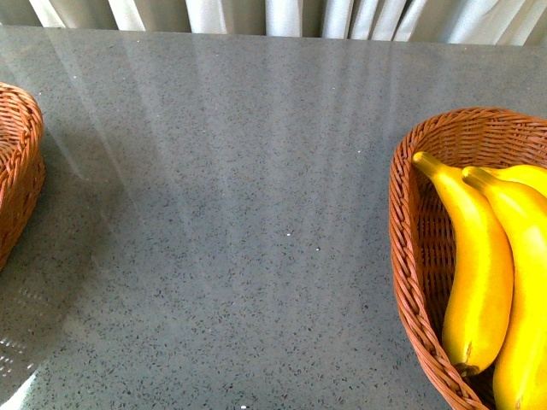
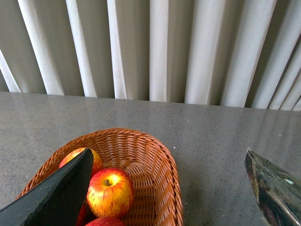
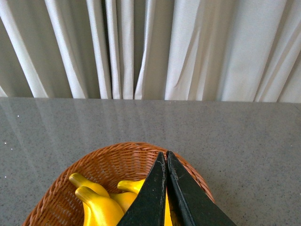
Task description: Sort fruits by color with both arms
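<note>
Front view first: neither of my arms shows here, just the grey table (image 1: 222,213) with a wicker basket at each side. Right basket (image 1: 410,248) holds bananas (image 1: 479,273), and I count three of them in this view, two lying side by side and a third peeking out behind at the frame edge. Left basket (image 1: 21,162) is cut off at the frame edge, contents hidden.

Left wrist view now: my left gripper (image 2: 169,188) is spread wide, one dark finger (image 2: 56,197) on one side, the other finger well apart, nothing between them. Just under and beside that dark finger sits the apple basket (image 2: 160,165). I count four apples (image 2: 110,192): one in full view, two partly behind my finger, one barely showing at the frame edge.

Right wrist view: my right gripper (image 3: 166,155) has its fingers pressed together, tips touching, pinching nothing that I can see. Right below the tips is the banana basket (image 3: 108,162), with three yellow banana ends (image 3: 101,207) visible just beside my fingers. White curtains (image 3: 150,47) hang beyond the table.
</note>
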Available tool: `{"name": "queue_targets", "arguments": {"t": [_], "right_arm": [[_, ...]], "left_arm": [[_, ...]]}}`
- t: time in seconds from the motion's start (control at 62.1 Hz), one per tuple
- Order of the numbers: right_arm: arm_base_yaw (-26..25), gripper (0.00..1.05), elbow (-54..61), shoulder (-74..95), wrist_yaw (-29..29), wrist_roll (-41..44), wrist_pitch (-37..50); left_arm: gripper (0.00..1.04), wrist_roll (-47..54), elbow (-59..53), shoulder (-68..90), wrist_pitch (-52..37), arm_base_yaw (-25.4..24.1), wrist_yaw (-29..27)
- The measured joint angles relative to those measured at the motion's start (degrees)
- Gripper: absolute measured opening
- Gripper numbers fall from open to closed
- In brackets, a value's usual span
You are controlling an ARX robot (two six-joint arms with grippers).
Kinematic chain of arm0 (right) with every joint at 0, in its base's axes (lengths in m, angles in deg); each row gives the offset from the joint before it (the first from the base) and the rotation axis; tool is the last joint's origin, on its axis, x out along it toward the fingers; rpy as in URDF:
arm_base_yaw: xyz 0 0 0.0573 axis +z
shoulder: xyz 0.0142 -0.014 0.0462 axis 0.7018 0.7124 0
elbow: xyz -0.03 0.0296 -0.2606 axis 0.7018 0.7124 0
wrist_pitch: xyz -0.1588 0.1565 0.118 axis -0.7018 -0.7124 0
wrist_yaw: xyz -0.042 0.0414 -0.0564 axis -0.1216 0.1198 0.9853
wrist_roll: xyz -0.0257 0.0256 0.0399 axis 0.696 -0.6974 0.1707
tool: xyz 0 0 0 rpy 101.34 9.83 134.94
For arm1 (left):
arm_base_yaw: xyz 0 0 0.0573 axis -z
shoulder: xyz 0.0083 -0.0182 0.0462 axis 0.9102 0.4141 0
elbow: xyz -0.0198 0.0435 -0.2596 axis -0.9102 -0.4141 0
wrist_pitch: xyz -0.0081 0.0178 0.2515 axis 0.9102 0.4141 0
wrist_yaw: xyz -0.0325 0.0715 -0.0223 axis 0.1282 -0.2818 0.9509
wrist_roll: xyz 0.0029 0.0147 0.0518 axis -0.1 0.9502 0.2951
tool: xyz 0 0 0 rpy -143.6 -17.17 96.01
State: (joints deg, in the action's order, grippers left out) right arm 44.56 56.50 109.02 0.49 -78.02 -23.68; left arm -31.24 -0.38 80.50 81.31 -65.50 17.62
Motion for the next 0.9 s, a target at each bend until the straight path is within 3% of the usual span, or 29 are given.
{"name": "queue_targets", "arguments": {"t": [0.805, 0.87, 0.902], "right_arm": [[0.0, 0.02, 0.0, -18.43, 0.0, 0.0, -17.97], [0.0, 0.02, 0.0, -25.99, 0.04, -0.09, -27.04], [0.0, 0.02, 0.0, -27.02, 0.0, -0.11, -27.28]], "left_arm": [[0.96, 0.0, 0.0, 0.0, 0.0, 0.0, 0.0], [0.96, 0.0, 0.0, 0.0, 0.0, 0.0, 0.0], [0.96, 0.0, 0.0, 0.0, 0.0, 0.0, -0.02]]}}
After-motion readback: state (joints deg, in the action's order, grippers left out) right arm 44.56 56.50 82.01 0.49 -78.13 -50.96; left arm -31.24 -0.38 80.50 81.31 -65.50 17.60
